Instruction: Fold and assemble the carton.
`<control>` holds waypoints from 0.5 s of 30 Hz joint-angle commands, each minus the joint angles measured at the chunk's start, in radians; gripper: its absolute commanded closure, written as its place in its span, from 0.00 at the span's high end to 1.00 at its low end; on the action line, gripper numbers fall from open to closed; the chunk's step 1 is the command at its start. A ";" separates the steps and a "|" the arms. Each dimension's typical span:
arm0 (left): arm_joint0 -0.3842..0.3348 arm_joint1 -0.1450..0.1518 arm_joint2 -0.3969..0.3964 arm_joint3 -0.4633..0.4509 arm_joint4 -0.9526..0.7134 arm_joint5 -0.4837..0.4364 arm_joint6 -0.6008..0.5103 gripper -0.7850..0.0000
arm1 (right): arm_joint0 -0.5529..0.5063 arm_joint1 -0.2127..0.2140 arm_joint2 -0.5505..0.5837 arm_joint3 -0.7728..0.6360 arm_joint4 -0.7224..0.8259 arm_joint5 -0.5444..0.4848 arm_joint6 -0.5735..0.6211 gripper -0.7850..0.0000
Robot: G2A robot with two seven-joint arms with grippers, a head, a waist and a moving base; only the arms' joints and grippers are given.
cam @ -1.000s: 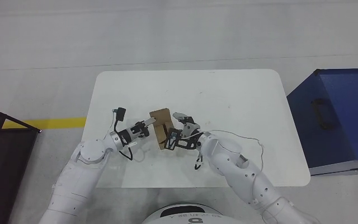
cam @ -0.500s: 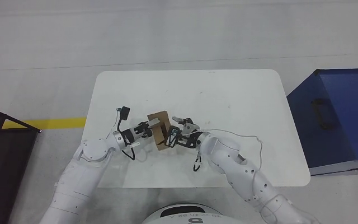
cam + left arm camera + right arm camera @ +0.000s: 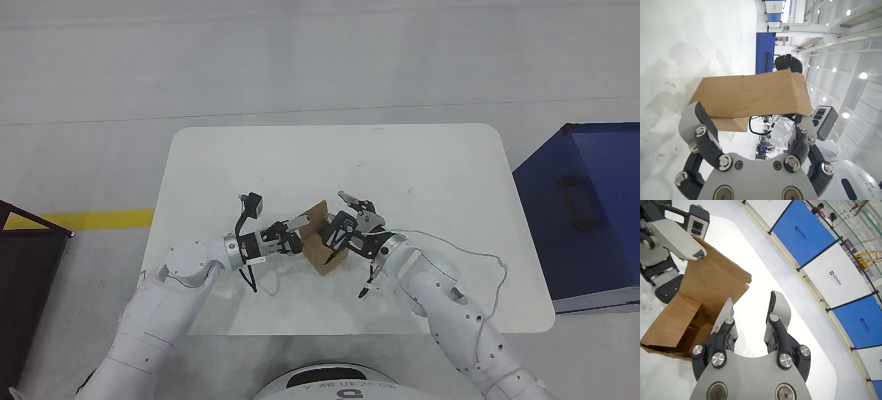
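Note:
A brown carton (image 3: 322,240) lies tilted on the white table (image 3: 420,170) near its front middle, partly folded, with one end open and a flap standing up (image 3: 711,279). My left gripper (image 3: 298,238) is at the carton's closed end (image 3: 757,94). It is open wide (image 3: 751,113), its fingers (image 3: 704,117) straddling the carton and touching its corners. My right gripper (image 3: 342,218) is at the open end. It is open (image 3: 751,297), one finger (image 3: 726,311) lying along the carton's rim, with bare table showing between the two fingers.
A thin white cable (image 3: 450,245) trails over the table beside the right arm. A blue case (image 3: 590,220) stands on the floor past the table's right edge. A dark frame (image 3: 25,280) is at the far left. Bare table lies behind the carton.
The carton and both grippers have shifted to the right along the table's front. The carton has turned and now lies more tilted, with a flap raised.

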 commanded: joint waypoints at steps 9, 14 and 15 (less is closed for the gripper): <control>-0.132 -0.041 0.129 0.081 -0.025 0.030 0.039 1.00 | -0.125 0.023 0.154 -0.096 0.029 0.032 -0.042 1.00; -0.170 -0.056 0.158 0.117 -0.038 0.026 0.071 1.00 | -0.125 0.023 0.154 -0.096 0.029 0.032 -0.042 1.00; -0.174 -0.058 0.161 0.122 -0.038 0.025 0.076 1.00 | -0.126 0.022 0.153 -0.094 0.038 0.033 -0.044 1.00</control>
